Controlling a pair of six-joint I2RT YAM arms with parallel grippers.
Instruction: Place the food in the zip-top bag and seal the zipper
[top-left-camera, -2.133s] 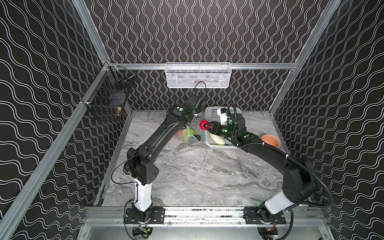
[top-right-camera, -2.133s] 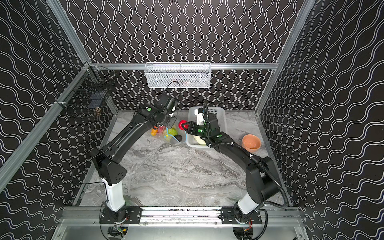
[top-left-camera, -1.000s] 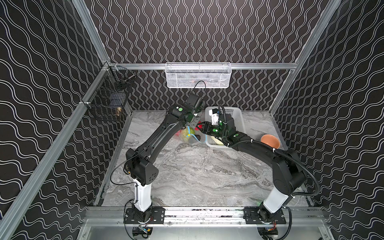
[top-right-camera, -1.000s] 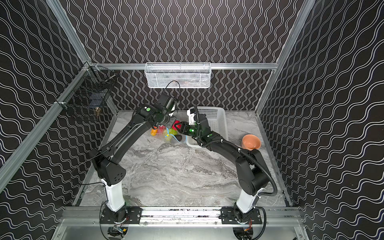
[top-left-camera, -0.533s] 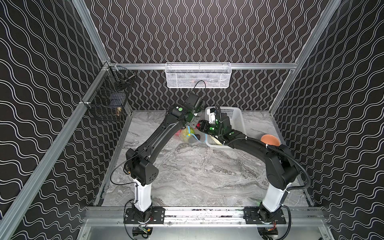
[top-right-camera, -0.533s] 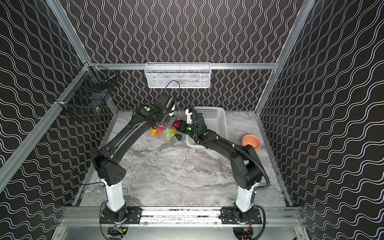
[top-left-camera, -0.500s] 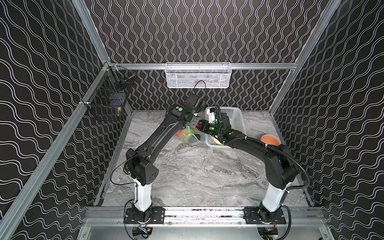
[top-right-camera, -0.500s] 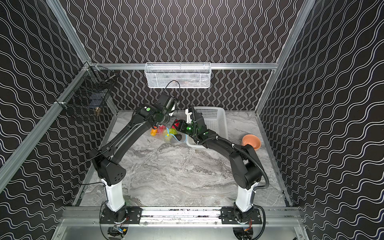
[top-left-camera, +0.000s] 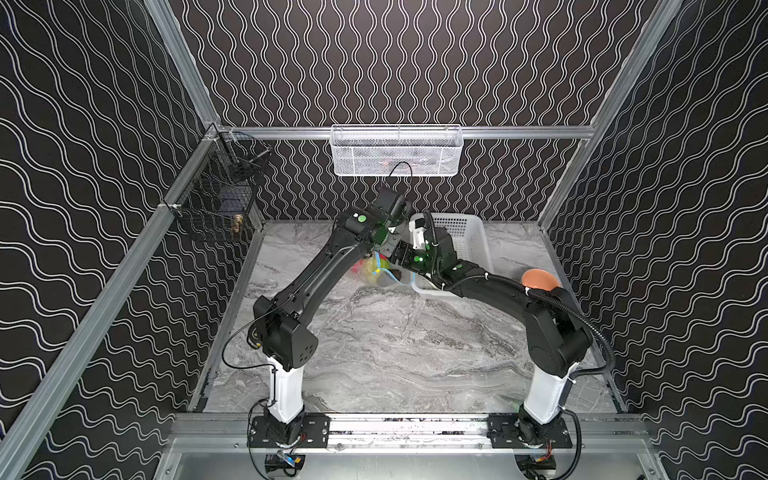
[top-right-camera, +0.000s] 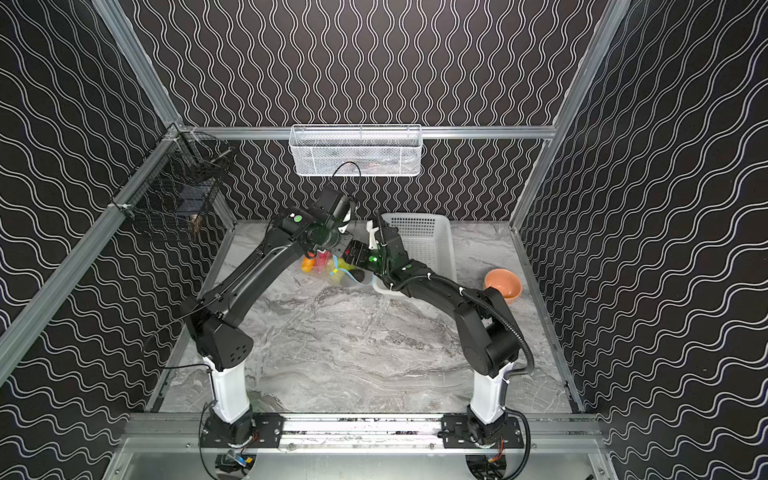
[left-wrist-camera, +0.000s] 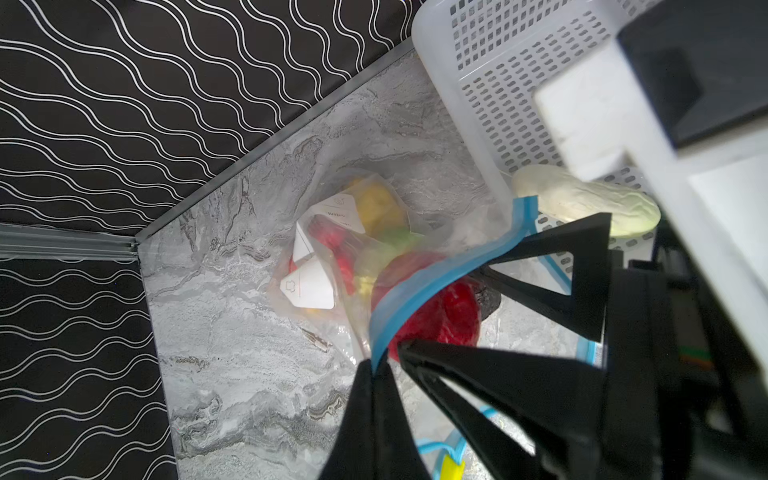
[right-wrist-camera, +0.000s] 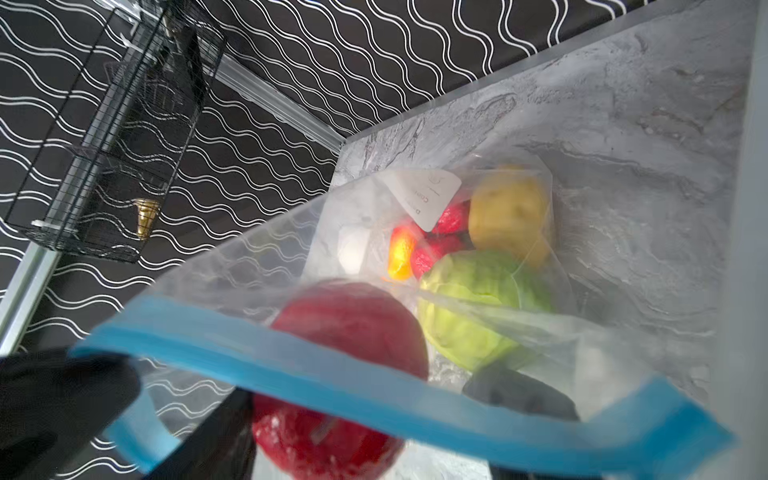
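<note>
Reading both top views from the left, a black wire rack (top-left-camera: 216, 208) hangs on the side wall, well apart from the work.

The left gripper (left-wrist-camera: 376, 368) is clenched on the zipper (left-wrist-camera: 415, 291), pinching the blue strip and lifting that edge so the mouth of the zip-top bag (top-right-camera: 328, 270) gapes. The bag rests on the marble table (top-left-camera: 395, 353) near the back wall, just beside the white basket (top-left-camera: 465, 237). The yellow slider tab (left-wrist-camera: 451, 467) sits at the strip's end, below the pinch point in the left wrist view.

Inside the bag, the right wrist view shows:
- a yellow potato (right-wrist-camera: 507, 220)
- a green cabbage (right-wrist-camera: 469, 307)
- a yellow-orange fruit (right-wrist-camera: 401, 257)
- two small red pieces (right-wrist-camera: 436, 249) under the white label (right-wrist-camera: 428, 195)

A larger red piece (right-wrist-camera: 345, 332) sits at the mouth, just behind the blue strip. A dark oval (top-right-camera: 359, 275) lies at the mouth next to it.

The right gripper (left-wrist-camera: 440, 307) is at the bag mouth with its jaws spread wide, released, the larger red piece between them. Whether either finger touches the piece cannot be told.

The white long vegetable (left-wrist-camera: 582, 203) lies in the white basket. An orange bowl (top-right-camera: 503, 282) stands farther right, apart from the basket.
</note>
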